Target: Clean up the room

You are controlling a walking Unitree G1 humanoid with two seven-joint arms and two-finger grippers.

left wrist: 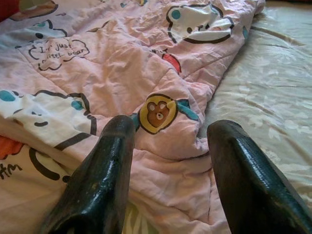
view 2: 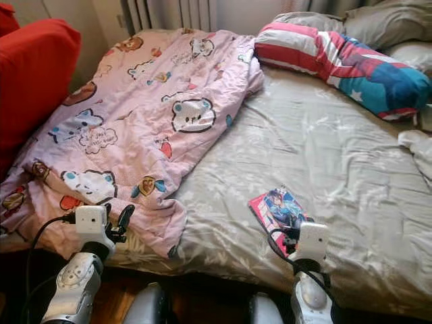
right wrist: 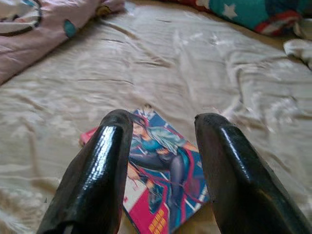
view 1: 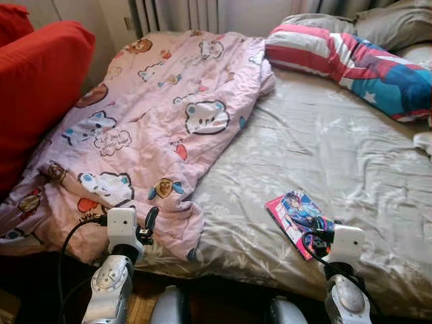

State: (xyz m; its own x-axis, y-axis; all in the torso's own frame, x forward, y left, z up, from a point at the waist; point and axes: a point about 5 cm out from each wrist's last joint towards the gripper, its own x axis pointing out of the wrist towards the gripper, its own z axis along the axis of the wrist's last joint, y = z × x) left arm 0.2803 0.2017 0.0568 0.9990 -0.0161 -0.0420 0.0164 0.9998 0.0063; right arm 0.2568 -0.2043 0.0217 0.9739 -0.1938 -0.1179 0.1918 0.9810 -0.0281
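Bed [view 1: 324,155]: a grey leaf-patterned sheet is spread over it, seen from its near edge.
Book [view 1: 298,219]: a pink-edged comic with a drawn figure on its cover is laid flat on the sheet, near the bed's front edge on the robot's right.
Right gripper [right wrist: 161,161]: it is held just above the book's near end, fingers parted to about the cover's width, with nothing between them.
Quilt [view 1: 148,128]: a pink cartoon-bear quilt is rumpled over the bed's left half, one corner hanging off the front edge.
Left gripper [left wrist: 168,161]: it is poised at that near corner, fingers wide apart and empty, the quilt's fold lying below them.
Pillow [view 1: 351,64]: a striped red, white and blue one is propped at the head, with grey pillows behind it.
Cushion [view 1: 34,88]: a red one is pressed against the quilt's left side.
Step in hand: judged to be the reach for the book.
Next move: the right fingers would have to be lowered astride an edge and closed; a flat cover on soft bedding may be hard to lift.
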